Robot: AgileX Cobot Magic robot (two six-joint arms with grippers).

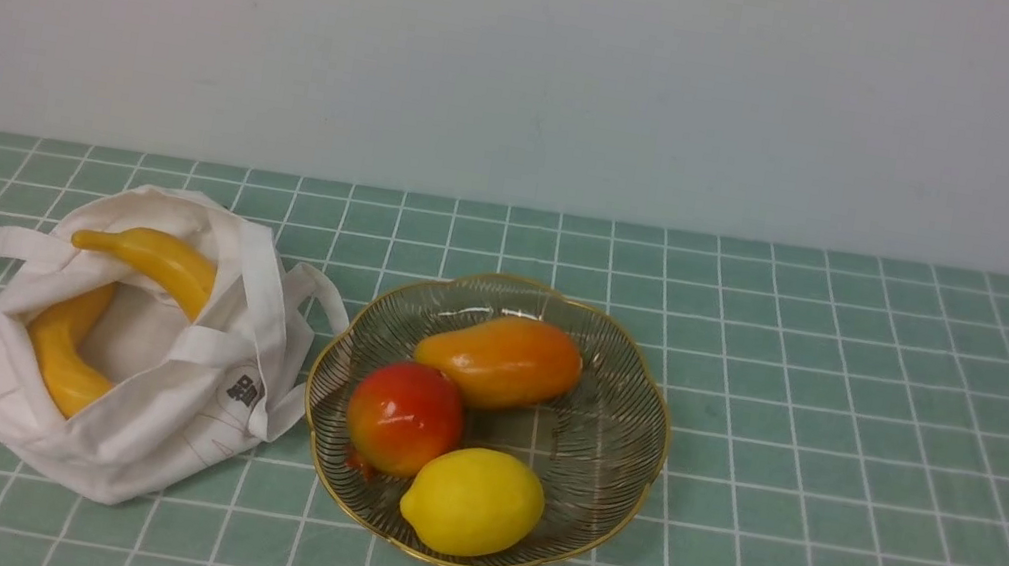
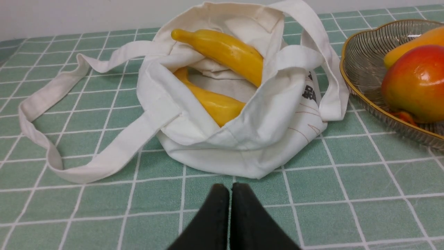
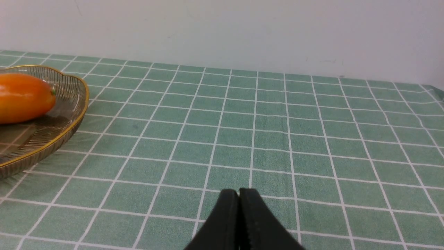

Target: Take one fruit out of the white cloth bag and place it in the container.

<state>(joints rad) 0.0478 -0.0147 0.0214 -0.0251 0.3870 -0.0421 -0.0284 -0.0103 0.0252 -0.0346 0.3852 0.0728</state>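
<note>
You appear to be at the close of the task: the red fruit [image 1: 402,418] already sits in the gold-rimmed glass bowl [image 1: 640,386], at its near left, touching the orange papaya-like fruit [image 1: 500,359] and the lemon [image 1: 472,502]. The white cloth bag [image 1: 170,412] lies slumped just left of the bowl, mouth open, with two bananas [image 1: 154,260] left inside. Your left gripper [image 2: 230,194] is clenched on nothing, low over the cloth on the near side of the bag; your right gripper [image 3: 239,198] is likewise pinched empty, right of the bowl. If more is wanted, you would open the left fingers and reach into the bag's mouth. The table wears a green checked tablecloth [image 1: 838,478]; a plain pale wall [image 1: 540,56] stands behind.
</note>
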